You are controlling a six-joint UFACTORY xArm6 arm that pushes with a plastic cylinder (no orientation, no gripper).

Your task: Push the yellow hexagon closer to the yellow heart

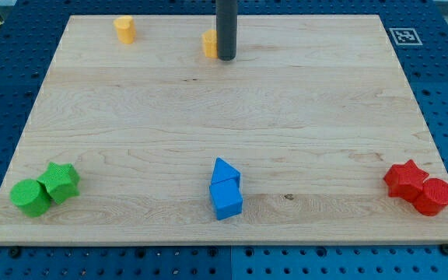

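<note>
Yellow hexagon [209, 43]: lies near the view's top edge of the counter [224, 117], touching my tip [225, 58] on its view's-left side; the rod [225, 27] covers the block's view's-right part, so only a narrow yellow sliver shows and its outline cannot be fully made out. Yellow heart [124, 29]: well apart from my tip toward the view's left and slightly nearer the view's top; bare wood separates it from the hexagon. My tip: the lower end of a straight dark rod that enters from the view's top edge and stands upright on the wood. The arm carries no jaws; it ends in this rod alone and has hold of nothing.

Below my tip, far toward the view's bottom, a blue triangular block [225, 172] and a blue cube [226, 200] touch, the triangular one nearer my tip. Far toward the view's bottom left, a green cylinder [30, 197] touches a green star [61, 182]. Far toward the view's bottom right, a red star [405, 179] touches a red cylinder [433, 196]. A black-and-white marker [402, 35] sits at the counter's top-right corner, well to the view's right of my tip.
</note>
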